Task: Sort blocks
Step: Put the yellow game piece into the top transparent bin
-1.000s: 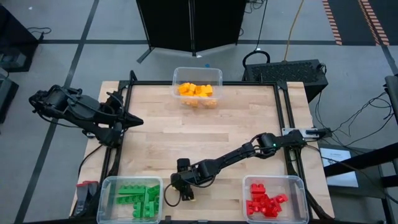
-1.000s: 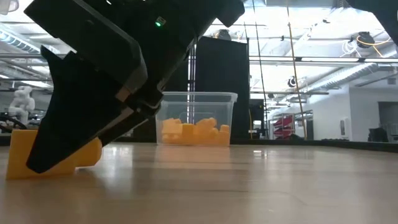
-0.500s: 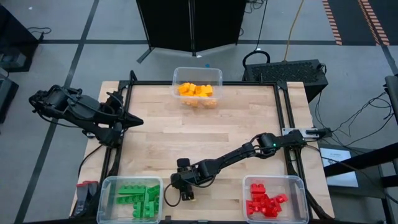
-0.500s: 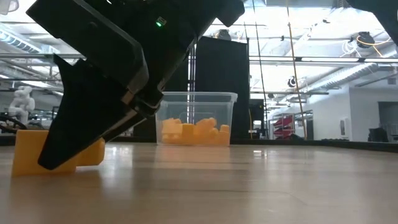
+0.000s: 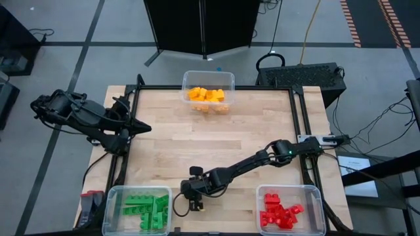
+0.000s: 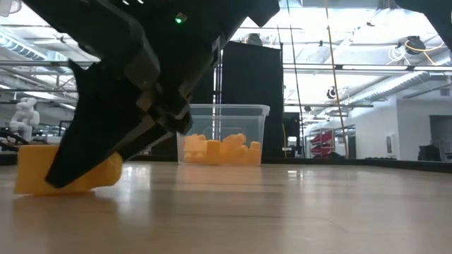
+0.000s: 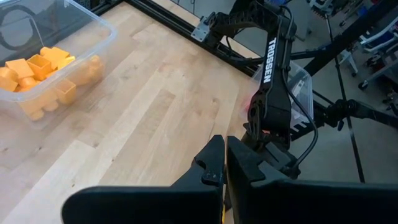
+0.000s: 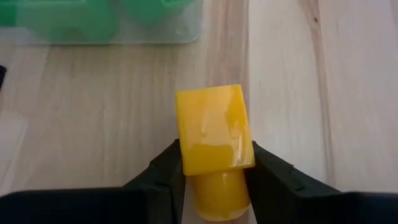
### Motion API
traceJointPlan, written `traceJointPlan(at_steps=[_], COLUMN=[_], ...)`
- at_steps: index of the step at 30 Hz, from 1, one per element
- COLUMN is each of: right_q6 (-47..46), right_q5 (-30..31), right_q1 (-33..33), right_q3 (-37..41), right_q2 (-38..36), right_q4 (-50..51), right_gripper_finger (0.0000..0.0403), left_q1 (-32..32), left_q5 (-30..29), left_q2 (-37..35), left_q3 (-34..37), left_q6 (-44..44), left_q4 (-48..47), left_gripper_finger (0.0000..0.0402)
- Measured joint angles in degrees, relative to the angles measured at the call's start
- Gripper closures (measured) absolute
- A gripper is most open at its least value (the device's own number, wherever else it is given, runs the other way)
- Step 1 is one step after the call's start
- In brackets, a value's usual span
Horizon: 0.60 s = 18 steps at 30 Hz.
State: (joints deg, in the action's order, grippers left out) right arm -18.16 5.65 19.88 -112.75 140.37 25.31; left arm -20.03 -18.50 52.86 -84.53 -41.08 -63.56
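One yellow-orange block [image 8: 211, 124] lies on the wooden table near its near edge, between the green bin [image 5: 109, 196] and the red bin [image 5: 258, 194]. My right gripper [image 8: 216, 162] reaches down over the block, its two fingers closed against it. In the low view the block [image 6: 39, 169] shows partly behind one dark finger [image 6: 106, 134]. My left gripper [image 5: 146, 128] waits shut at the table's left edge, touching nothing; it also shows in its own wrist view [image 7: 224, 155]. My right gripper pinches the yellow-orange block between its two fingers, on two opposite sides [image 8: 184, 163] at the end that bears a round stud [image 8: 217, 196]. The fingers come from above, slanting down from the table's right. The block's underside [image 6: 49, 190] rests on the table.
A clear bin [image 5: 185, 82] with several yellow-orange blocks stands at the far edge, also seen in the low view [image 6: 222, 116]. The green bin holds several green blocks [image 5: 147, 208], the red bin several red ones [image 5: 279, 213]. Bare wood [image 5: 216, 141] lies between the bins.
In the low view my right gripper's finger has swung in against the yellow-orange block, and the block has slid a little along the table while staying on the wood.
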Motion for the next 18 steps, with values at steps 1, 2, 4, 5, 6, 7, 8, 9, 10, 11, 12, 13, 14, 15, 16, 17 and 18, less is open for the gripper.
traceJointPlan(at_steps=[1, 2, 4, 5, 6, 7, 8, 9, 10, 11, 12, 13, 14, 15, 16, 17, 18], right_q6=[-0.46, -0.8, -0.54, -0.16, 0.51, 1.29, 2.12, 3.21, 4.22, 5.26, 6.14, 7.1, 7.93, 8.81, 9.46, 10.35, 11.34], right_q5=[0.04, 0.18, 0.37, 0.55, 0.73, 1.48, 2.19, 3.25, 4.2, 5.3, 6.45, 7.58, 8.03, 8.53, 9.27, 9.94, 10.79], right_q1=[0.0, 0.0, -0.02, -0.1, -0.27, -0.47, -0.79, -1.14, -1.56, -2.0, -2.44, -2.97, -3.64, -4.4, -5.23, -6.15, -7.09], right_q3=[0.0, 0.0, 0.08, 0.07, 0.07, 0.04, 0.02, 0.02, 0.02, 0.02, 0.02, 0.04, 0.03, 0.02, 0.02, 0.02, 0.02], right_q2=[-0.15, -0.39, -1.74, -2.58, -3.62, -4.65, -5.79, -6.96, -7.89, -8.95, -10.16, -11.32, -12.65, -13.95, -15.35, -16.66, -17.78], right_q4=[0.58, 0.72, 2.19, 2.84, 3.26, 4.33, 5.68, 7.08, 8.41, 9.48, 11.05, 12.58, 13.59, 14.48, 15.83, 17.09, 17.92], right_gripper_finger=[0.0286, 0.0286, 0.0286, 0.0286, 0.0286, 0.0286, 0.0286, 0.0286, 0.0286, 0.0286, 0.0286, 0.0286, 0.0286, 0.0286, 0.0286, 0.0286, 0.0286], left_q1=[0.02, 0.01, 0.01, -0.01, 0.02, 0.02, 0.0, 0.0, 0.01, 0.01, -0.01, 0.0, -0.01, 0.02, 0.0, 0.01, 0.02], left_q5=[0.0, 0.0, 0.0, 0.0, 0.0, 0.01, 0.02, 0.02, 0.02, 0.02, 0.01, -0.07, -0.32, -0.8, -1.19, -1.53, -1.98], left_q2=[0.0, -0.03, -0.11, -0.15, -0.21, -0.33, -0.37, -0.43, -0.55, -0.59, -0.66, -0.72, -0.79, -0.81, -0.83, -0.83, -0.85], left_q3=[0.0, 0.0, 0.0, 0.0, 0.0, 0.0, 0.0, 0.0, 0.0, 0.0, 0.0, 0.0, 0.0, 0.0, 0.0, 0.0, 0.0], left_q6=[0.0, 0.0, 0.0, 0.0, 0.0, 0.0, 0.0, 0.0, 0.0, 0.0, 0.0, 0.0, -0.02, -0.01, 0.0, 0.0, 0.01], left_q4=[0.0, 0.0, -0.03, -0.06, -0.04, -0.07, -0.15, -0.14, -0.17, -0.19, -0.19, -0.23, -0.23, -0.23, -0.29, -0.3, -0.4], left_gripper_finger=[0.0401, 0.0401, 0.0401, 0.0401, 0.0401, 0.0401, 0.0401, 0.0401, 0.0401, 0.0401, 0.0401, 0.0401, 0.0401, 0.0401, 0.0401, 0.0401, 0.0401])
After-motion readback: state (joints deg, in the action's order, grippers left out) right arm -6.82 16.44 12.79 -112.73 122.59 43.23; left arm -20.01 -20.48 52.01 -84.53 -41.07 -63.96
